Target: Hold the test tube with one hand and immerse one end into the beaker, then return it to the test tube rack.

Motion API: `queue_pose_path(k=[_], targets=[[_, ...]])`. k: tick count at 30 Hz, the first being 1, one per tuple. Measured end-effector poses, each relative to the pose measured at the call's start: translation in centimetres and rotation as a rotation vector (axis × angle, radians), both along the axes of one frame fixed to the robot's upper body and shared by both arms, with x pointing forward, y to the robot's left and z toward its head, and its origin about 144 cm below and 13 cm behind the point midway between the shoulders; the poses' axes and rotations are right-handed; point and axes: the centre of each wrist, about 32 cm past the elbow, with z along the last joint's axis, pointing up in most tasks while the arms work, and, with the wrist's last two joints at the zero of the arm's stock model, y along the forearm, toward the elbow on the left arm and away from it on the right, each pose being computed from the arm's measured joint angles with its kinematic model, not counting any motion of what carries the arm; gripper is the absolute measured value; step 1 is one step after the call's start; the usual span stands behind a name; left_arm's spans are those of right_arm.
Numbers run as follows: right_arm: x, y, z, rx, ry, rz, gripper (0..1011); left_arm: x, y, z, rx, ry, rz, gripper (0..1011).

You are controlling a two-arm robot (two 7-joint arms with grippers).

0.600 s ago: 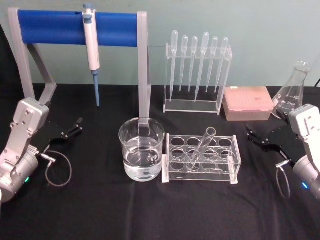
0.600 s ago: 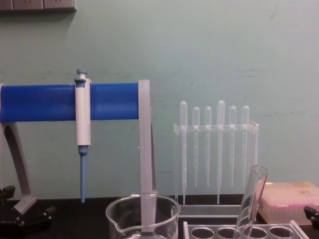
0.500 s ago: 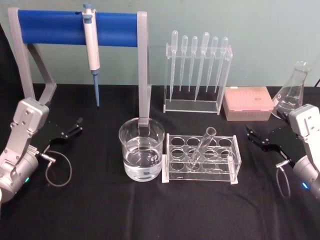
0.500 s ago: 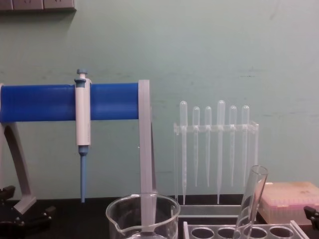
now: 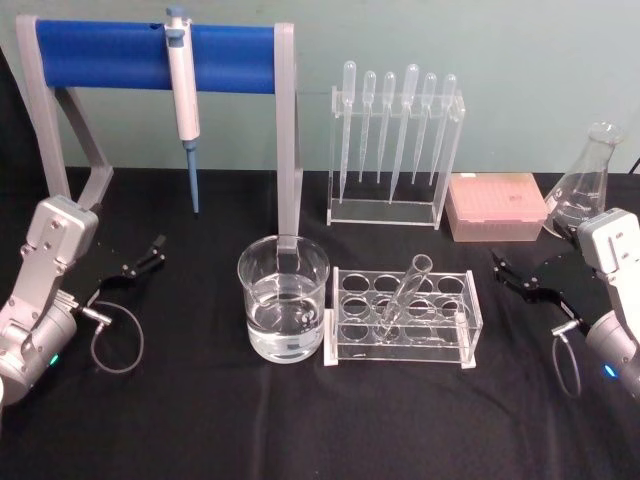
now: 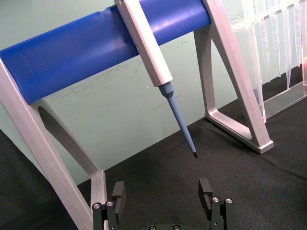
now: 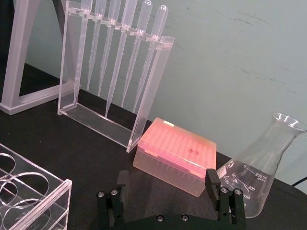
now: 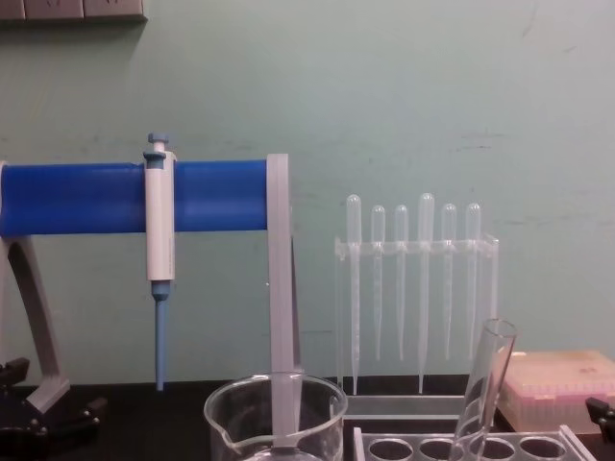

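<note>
The clear test tube [image 5: 405,292] leans in a clear rack [image 5: 466,322] at the table's middle; its rim also rises in the chest view [image 8: 487,382]. Just left of the rack stands the beaker [image 5: 283,310], about half full of clear liquid, with its rim [image 8: 276,392] low in the chest view. My left gripper [image 5: 148,257] rests open at the far left, well away from the beaker, its fingers [image 6: 118,190] apart with nothing between them. My right gripper [image 5: 512,274] sits open to the right of the rack, and its fingers [image 7: 212,181] hold nothing.
A white-and-blue pipettor [image 5: 183,95] hangs on a blue-barred stand [image 5: 110,55] at the back left. A rack of plastic pipettes [image 5: 395,145], a pink tip box [image 5: 496,207] and a conical flask [image 5: 585,185] line the back right. Black cloth covers the table.
</note>
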Motion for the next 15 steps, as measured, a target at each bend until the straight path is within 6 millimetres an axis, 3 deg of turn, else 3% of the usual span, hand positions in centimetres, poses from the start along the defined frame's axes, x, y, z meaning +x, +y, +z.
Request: queue_pose_path(k=[15], targets=[[0.0, 0.0, 0.0, 0.0, 0.0, 0.0, 1002, 0.0, 0.0, 0.0, 0.0, 0.0, 0.0, 1000]])
